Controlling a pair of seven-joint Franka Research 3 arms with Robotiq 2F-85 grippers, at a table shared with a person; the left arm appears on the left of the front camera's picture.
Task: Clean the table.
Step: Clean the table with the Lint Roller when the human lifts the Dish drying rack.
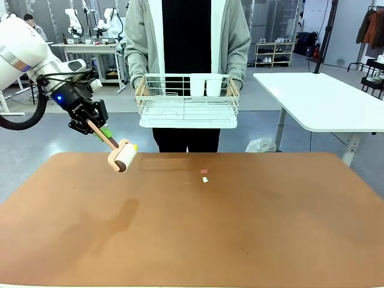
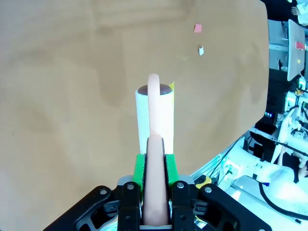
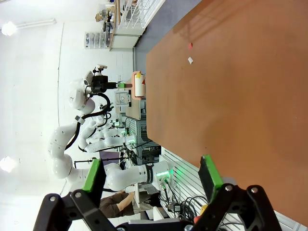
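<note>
Currently the table [image 1: 192, 240] spans the space between robot and person, who holds a white wire rack [image 1: 187, 102] just beyond its far edge. The left gripper [image 1: 99, 128] is pinched on the handle of a lint roller [image 1: 123, 157], poised over the far-left corner; lowered at this tilt, one roller end could dig in and skid, or the handle could twist in the grip. A fast pass may flick the pink scrap [image 1: 204, 171] and white scrap [image 1: 205, 179] away instead of lifting them. The right gripper [image 3: 151, 173] stands spread. The top is matte reddish-brown, round-cornered, bare except those scraps near the far middle
</note>
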